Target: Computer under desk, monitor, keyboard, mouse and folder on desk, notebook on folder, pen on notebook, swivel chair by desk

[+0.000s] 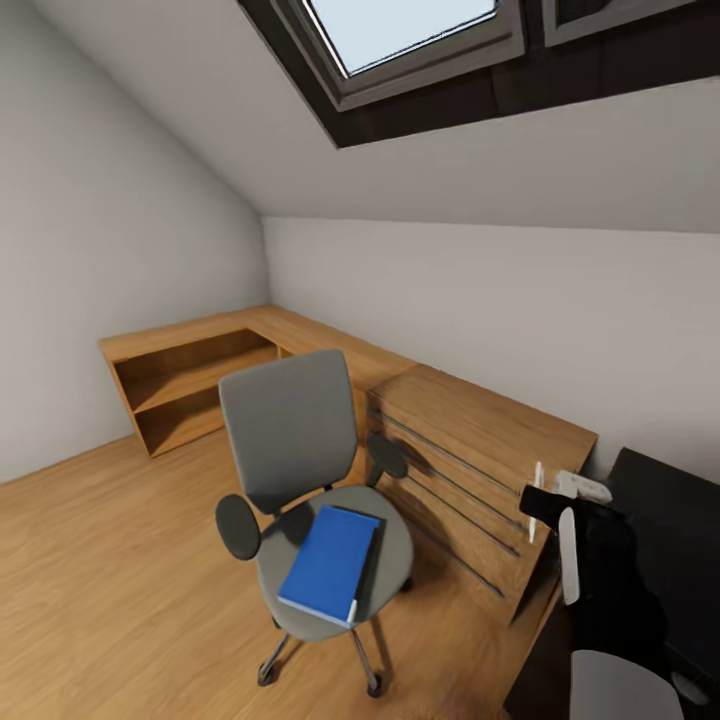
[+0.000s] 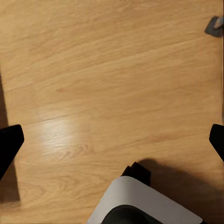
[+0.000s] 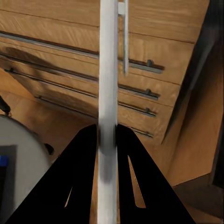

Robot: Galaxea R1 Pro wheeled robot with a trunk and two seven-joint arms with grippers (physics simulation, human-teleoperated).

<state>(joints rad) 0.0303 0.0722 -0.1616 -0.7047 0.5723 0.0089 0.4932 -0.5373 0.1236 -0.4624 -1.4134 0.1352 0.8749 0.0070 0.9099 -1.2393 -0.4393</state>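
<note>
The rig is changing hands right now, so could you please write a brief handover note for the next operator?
Right gripper: shut on the pen, held in front of the wooden drawer chest.
Left gripper: open, empty, over bare floor.
Folder: on the swivel chair seat, something dark beneath it, probably the notebook.
Desk: black corner at the head view's right.
Done: pen picked up.
Left: folder onto desk, notebook on folder, pen on top, chair beside desk. Computer, monitor, keyboard, mouse: unchecked.

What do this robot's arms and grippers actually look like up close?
The right arm is mostly black with white panels and a rounded pale grey segment. The right gripper has two flat, black, wedge-shaped fingers with slot cutouts. The left gripper's fingers are black too.
</note>
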